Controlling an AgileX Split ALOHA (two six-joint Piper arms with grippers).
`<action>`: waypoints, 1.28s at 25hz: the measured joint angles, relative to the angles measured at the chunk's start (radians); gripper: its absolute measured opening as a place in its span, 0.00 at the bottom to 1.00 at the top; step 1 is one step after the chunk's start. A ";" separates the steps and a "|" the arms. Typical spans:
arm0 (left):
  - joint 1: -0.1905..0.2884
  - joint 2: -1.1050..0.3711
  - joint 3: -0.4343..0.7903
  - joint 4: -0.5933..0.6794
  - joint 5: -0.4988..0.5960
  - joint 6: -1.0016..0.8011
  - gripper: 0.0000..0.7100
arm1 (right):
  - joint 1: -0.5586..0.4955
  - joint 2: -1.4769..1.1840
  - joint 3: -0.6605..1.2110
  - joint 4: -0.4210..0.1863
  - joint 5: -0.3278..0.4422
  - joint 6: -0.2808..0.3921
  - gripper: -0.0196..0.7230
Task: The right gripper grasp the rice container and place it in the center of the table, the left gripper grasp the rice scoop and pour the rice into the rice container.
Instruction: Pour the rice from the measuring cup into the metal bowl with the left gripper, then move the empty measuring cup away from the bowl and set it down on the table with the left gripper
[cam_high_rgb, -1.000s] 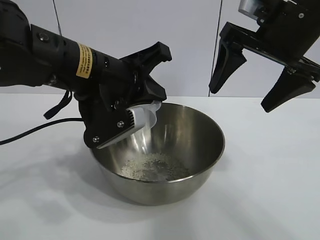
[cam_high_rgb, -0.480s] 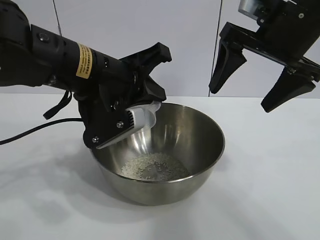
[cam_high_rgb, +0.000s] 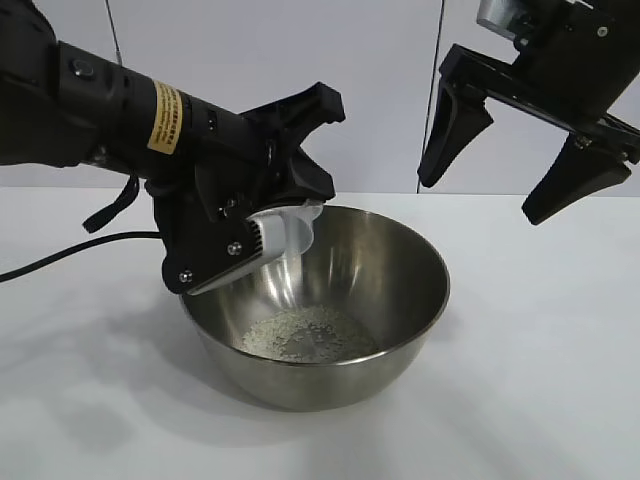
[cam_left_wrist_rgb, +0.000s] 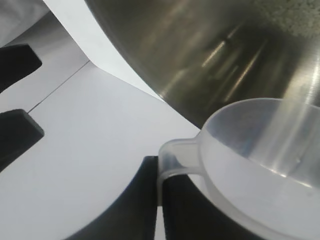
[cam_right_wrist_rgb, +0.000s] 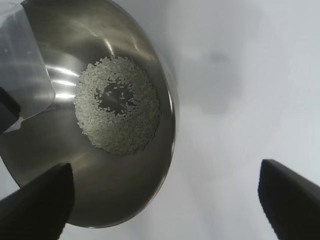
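Note:
The rice container (cam_high_rgb: 300, 385), a shiny steel bowl, stands on the white table (cam_high_rgb: 540, 380) with a thin layer of rice (cam_high_rgb: 305, 335) on its bottom. My left gripper (cam_high_rgb: 268, 238) is shut on the handle of the rice scoop (cam_high_rgb: 292, 228), held tipped over the bowl's back-left rim. The left wrist view shows the fingers (cam_left_wrist_rgb: 145, 200) pinching the handle of the scoop (cam_left_wrist_rgb: 260, 170), which looks empty, over the bowl wall (cam_left_wrist_rgb: 200, 50). My right gripper (cam_high_rgb: 482, 198) hangs open above the bowl's right side, holding nothing. Below it are the rice (cam_right_wrist_rgb: 117, 110) and the bowl (cam_right_wrist_rgb: 125, 195).
A black cable (cam_high_rgb: 60, 258) runs across the table at the left, behind the left arm. White wall panels stand behind the table. Bare tabletop lies to the right of the bowl (cam_right_wrist_rgb: 240, 100) and in front of it.
The stream of rice that fell from the scoop a second ago has stopped. The left arm with the scoop has risen slightly. The right gripper has not moved.

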 joint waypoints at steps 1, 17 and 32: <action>0.000 0.000 0.000 0.000 -0.012 -0.042 0.02 | 0.000 0.000 0.000 0.000 0.000 0.000 0.96; 0.000 -0.001 0.000 -0.581 -0.433 -0.838 0.02 | 0.000 0.000 0.000 0.000 -0.003 0.000 0.96; 0.047 -0.151 0.260 -1.284 -0.658 -1.173 0.02 | 0.000 0.000 0.000 0.000 -0.010 0.000 0.96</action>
